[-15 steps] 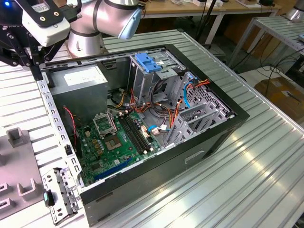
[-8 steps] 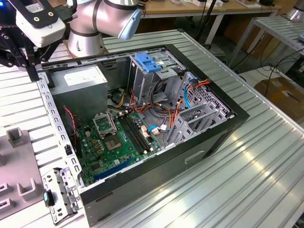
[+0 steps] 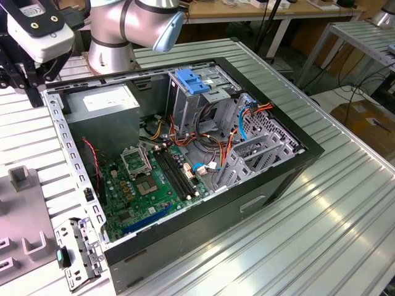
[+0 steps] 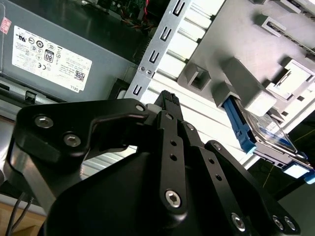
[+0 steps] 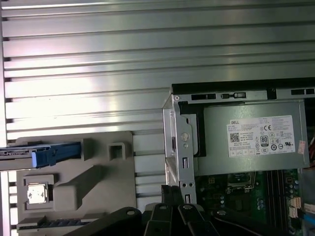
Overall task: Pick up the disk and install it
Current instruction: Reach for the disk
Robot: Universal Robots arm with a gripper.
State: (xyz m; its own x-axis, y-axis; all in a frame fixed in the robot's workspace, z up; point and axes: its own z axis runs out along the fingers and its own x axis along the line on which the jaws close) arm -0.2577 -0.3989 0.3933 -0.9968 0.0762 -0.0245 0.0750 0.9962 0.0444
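1 disk in fixture, ribbed table

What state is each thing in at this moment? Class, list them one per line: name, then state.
disk, not picked up, standing on edge in the grey holder
pincer, holding nothing, apart from the disk
computer case, lying on its side, open on top
blue latch, sitting on top of the metal cage
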